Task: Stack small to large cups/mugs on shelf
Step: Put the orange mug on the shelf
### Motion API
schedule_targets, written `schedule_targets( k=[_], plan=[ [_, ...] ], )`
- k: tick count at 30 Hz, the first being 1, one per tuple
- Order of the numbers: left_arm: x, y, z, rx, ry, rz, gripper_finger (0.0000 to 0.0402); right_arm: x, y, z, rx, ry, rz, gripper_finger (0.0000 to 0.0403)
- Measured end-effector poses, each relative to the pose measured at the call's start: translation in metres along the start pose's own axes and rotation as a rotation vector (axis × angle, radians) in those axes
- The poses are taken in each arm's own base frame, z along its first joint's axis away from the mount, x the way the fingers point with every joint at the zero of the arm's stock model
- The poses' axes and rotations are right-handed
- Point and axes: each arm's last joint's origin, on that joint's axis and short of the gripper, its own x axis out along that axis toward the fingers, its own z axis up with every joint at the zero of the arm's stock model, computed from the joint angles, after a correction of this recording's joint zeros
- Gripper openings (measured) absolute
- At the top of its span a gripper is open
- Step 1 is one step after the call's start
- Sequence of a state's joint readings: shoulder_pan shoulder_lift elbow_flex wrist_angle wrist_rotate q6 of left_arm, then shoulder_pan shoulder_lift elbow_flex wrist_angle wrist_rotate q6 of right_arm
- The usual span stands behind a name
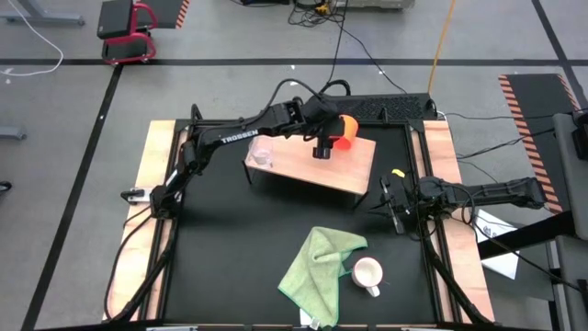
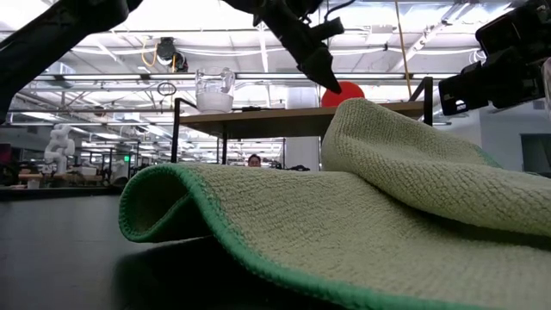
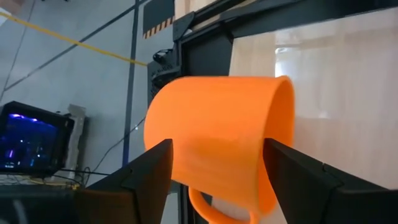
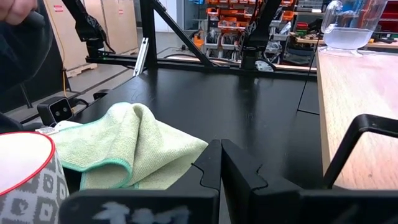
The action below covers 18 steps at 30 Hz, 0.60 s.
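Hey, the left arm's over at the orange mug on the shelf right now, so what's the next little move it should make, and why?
Probably close the left gripper on the orange mug. Its fingers are open and already sit on either side of the mug, which lies on its side at the far edge of the shelf, so it is not yet gripped. The right gripper waits shut beside the shelf.

Two dark, slender six-joint arms flank the shelf (image 1: pixel 312 164), the left arm (image 1: pixel 230 138) lettered TROSSEN in white, black cables trailing from both; each gripper ends in two flat, angular black fingers (image 3: pixel 149 171), the right arm (image 1: pixel 487 191) equally black
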<state>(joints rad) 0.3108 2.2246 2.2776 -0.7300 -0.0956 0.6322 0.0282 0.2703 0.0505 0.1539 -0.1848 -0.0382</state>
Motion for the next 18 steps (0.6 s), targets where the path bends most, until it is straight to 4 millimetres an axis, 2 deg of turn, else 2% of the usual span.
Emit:
schedule_targets(
  k=[3, 6, 14, 18],
  plan=[
    [0.0002, 0.0016, -0.0012, -0.016, 0.003, 0.003, 0.0240, 0.0000, 0.0000, 0.0000, 0.000, 0.000, 0.000, 0.0000],
    [0.0004, 0.0038, -0.0028, -0.030, 0.009, 0.011, 0.0211, 0.0000, 0.0000, 0.0000, 0.000, 0.000, 0.000, 0.0000],
    [0.0007, 0.0062, -0.0051, -0.052, 0.003, -0.005, 0.0106, 0.0000, 0.0000, 0.0000, 0.000, 0.000, 0.000, 0.0000],
    [-0.0002, 0.0068, -0.0034, -0.045, -0.018, -0.010, 0.0041, 0.0000, 0.0000, 0.0001, 0.000, -0.001, 0.000, 0.0000]
  ],
)
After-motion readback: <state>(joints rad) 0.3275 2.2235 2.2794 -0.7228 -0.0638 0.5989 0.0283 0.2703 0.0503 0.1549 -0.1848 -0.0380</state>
